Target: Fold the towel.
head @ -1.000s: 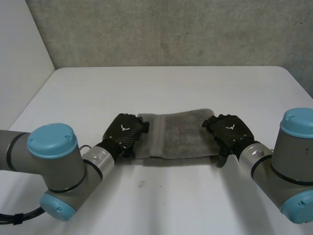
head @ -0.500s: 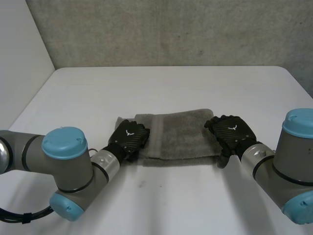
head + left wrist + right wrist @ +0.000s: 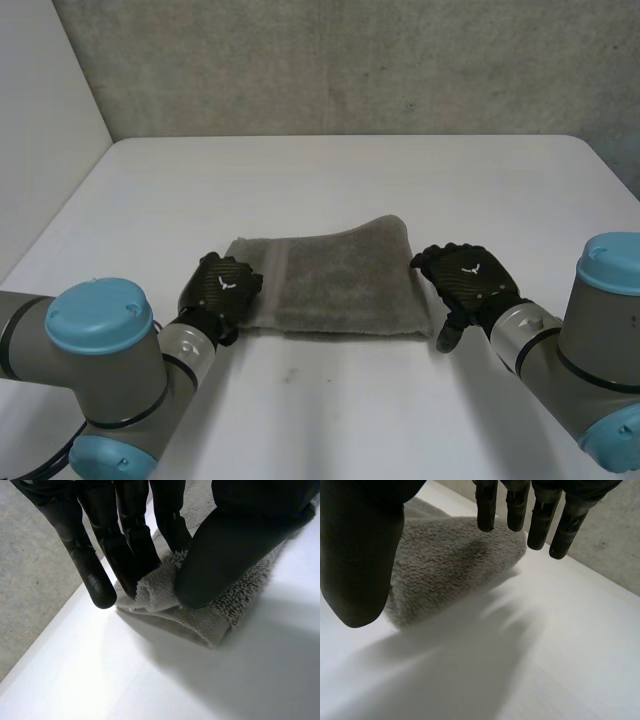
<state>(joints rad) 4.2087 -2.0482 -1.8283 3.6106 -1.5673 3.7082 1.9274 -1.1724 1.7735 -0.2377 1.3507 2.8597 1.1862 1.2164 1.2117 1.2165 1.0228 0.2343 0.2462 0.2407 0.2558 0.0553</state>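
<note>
A grey folded towel (image 3: 335, 285) lies on the white table (image 3: 330, 180), in the middle. My left hand (image 3: 220, 288) is at the towel's left end, near its front corner. In the left wrist view my left hand (image 3: 150, 540) pinches a tuft of the towel's edge (image 3: 155, 587) between its fingers and thumb. My right hand (image 3: 465, 280) hovers just off the towel's right end with straight fingers. In the right wrist view the right hand's fingers (image 3: 517, 505) and thumb stand apart above the towel (image 3: 450, 565), touching nothing.
A grey concrete wall (image 3: 340, 60) rises behind the table's far edge. A white panel (image 3: 40, 120) stands at the left. Bare table surface lies in front of the towel and behind it.
My left hand has closed on the towel's left end and drawn back to the left and toward me, pulling the towel leftward. The right hand has shifted slightly and is off the towel.
</note>
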